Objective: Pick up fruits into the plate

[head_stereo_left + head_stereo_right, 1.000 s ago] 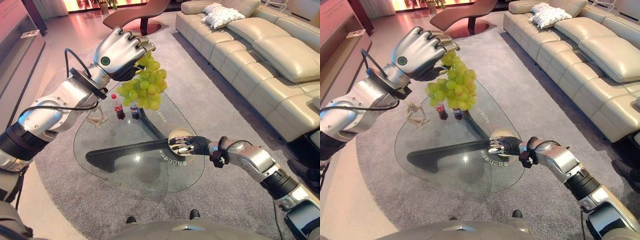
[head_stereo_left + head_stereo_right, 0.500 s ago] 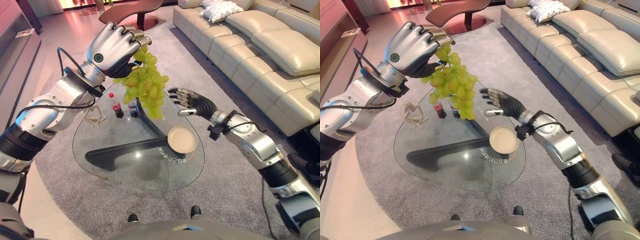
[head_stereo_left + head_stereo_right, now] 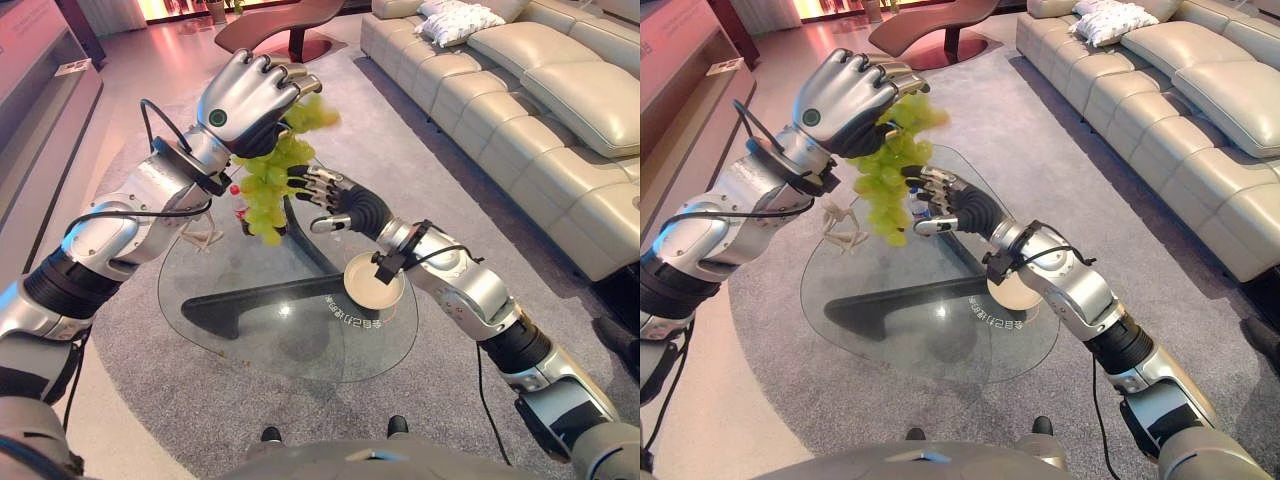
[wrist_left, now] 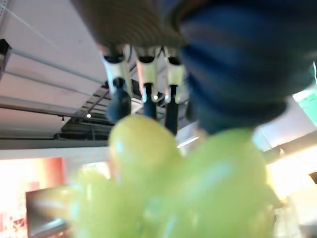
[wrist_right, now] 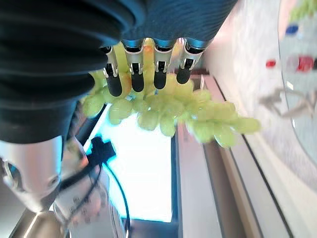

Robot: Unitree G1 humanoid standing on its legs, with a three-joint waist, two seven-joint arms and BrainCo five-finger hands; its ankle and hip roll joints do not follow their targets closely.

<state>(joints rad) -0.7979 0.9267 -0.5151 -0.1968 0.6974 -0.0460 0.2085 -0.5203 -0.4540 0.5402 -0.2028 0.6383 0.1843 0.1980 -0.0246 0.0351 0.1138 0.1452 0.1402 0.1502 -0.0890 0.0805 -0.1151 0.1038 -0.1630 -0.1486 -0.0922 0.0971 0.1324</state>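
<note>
A glass bench sits on a grey carpet, seen from above. At about ten o'clock, the left hand is raised high over the bench, its fingers curled tight round the top of a bunch of green grapes. The grapes hang free in the air below it and look swung or blurred, so their exact outline is hard to judge.

Just right of the bunch, near the centre, the right hand is spread, palm turned toward the grapes, fingertips close beside them or perhaps just touching. A second ago this hand lay low over the plate; half a second ago it had lifted clear; now it has come up to meet the bunch, as if to steady or take it.

Behind the grapes, part hidden, stands a small bottle with a red cap, and a pale figurine sits at nine o'clock.

The plate, round and cream, rests empty on the bench at about four o'clock, below the right forearm. The grapes are not in it.
</note>
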